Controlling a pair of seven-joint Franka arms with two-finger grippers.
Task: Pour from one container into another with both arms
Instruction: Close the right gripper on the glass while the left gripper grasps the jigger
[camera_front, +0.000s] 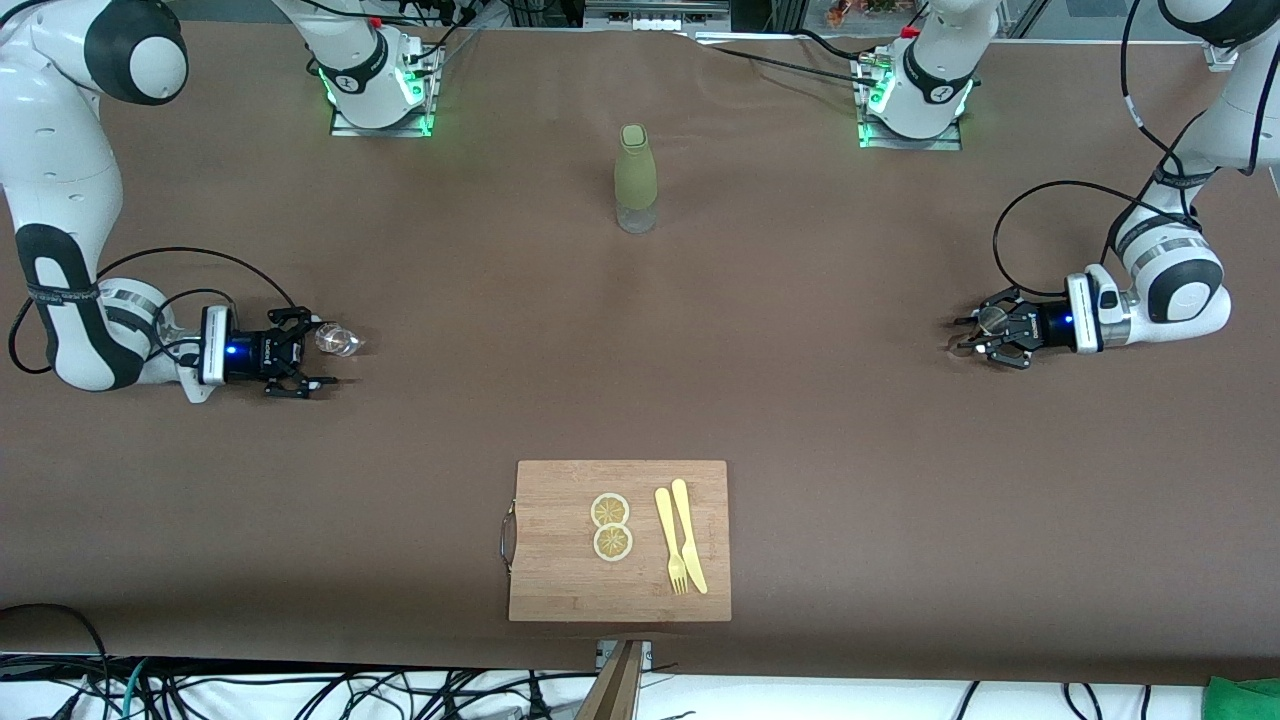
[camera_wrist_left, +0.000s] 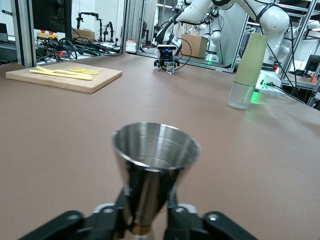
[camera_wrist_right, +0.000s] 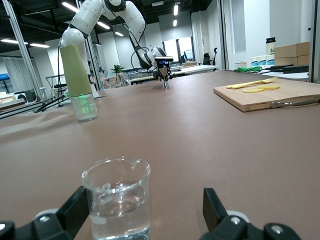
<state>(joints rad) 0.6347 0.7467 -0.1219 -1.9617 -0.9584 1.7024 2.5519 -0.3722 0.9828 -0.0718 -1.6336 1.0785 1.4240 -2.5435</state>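
Observation:
My left gripper (camera_front: 966, 337) sits low over the brown table at the left arm's end, closing around a steel cone-shaped cup (camera_front: 992, 318). In the left wrist view the cup (camera_wrist_left: 156, 150) stands upright with its mouth up, its narrow waist between the left gripper's fingers, not yet pinched. At the right arm's end, my right gripper (camera_front: 321, 351) is open around a small glass beaker (camera_front: 338, 340). The beaker (camera_wrist_right: 117, 200) holds clear liquid and stands on the table beside one finger (camera_wrist_right: 75, 212) of the right gripper (camera_wrist_right: 144, 209); the other finger is well apart from it.
A tall bottle (camera_front: 635, 180) with a pale green sleeve stands mid-table near the bases. A wooden cutting board (camera_front: 560, 580) lies near the front edge with two lemon slices (camera_front: 611, 526) and a yellow fork and knife (camera_front: 680, 550).

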